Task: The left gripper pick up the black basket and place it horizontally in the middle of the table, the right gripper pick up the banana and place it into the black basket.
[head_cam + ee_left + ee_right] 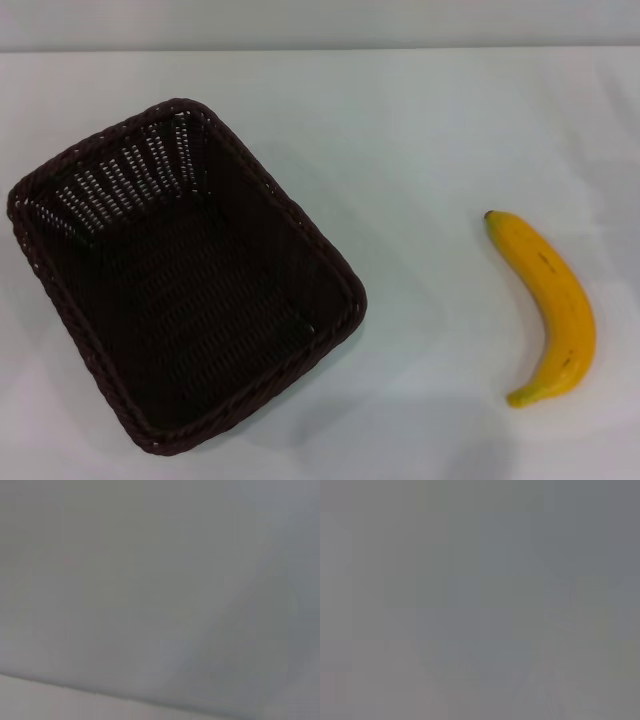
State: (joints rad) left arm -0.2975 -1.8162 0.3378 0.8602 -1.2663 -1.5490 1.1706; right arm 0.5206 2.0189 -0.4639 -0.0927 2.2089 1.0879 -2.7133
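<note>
On the white table (pixel 420 120): two things lie well apart, seen from the head view.
Black basket (pixel 185 275): left half of the frame, turned at a slant, open side up, nothing inside.
Banana (pixel 548 305): right side of the frame, lying flat on the table, dark stem tip toward the top, curve bowing to the right.
Left gripper: not seen in any view, so whether its fingers are spread or pressed together cannot be told.
Right gripper: likewise out of sight; fingers cannot be told.
Wrist views: only a plain grey surface.
</note>
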